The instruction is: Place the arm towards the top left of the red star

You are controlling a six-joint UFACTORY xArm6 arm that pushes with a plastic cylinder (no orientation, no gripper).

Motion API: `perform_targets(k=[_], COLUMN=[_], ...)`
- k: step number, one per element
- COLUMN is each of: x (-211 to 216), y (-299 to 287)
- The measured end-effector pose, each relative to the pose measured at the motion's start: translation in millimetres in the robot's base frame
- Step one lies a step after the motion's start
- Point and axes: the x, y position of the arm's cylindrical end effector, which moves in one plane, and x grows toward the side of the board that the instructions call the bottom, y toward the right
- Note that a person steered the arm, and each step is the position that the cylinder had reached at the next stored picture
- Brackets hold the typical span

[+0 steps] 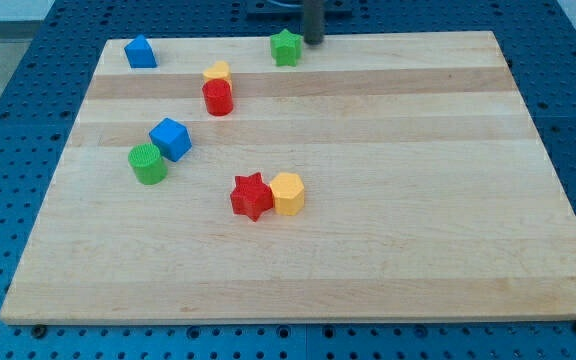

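Note:
The red star lies near the middle of the wooden board, touching a yellow hexagonal block on its right. My tip is at the view's top edge of the board, just right of a green star. The tip is far above and somewhat right of the red star.
A red cylinder stands with a yellow block just behind it. A blue cube touches a green cylinder at the left. A blue block sits at the top left corner.

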Motion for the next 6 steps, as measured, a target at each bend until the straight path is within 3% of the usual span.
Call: perform_targets(k=[1, 3, 4, 6], x=[-0.6, 12.4, 70.0, 129.8], y=[87.8, 112.2, 126.5, 87.1])
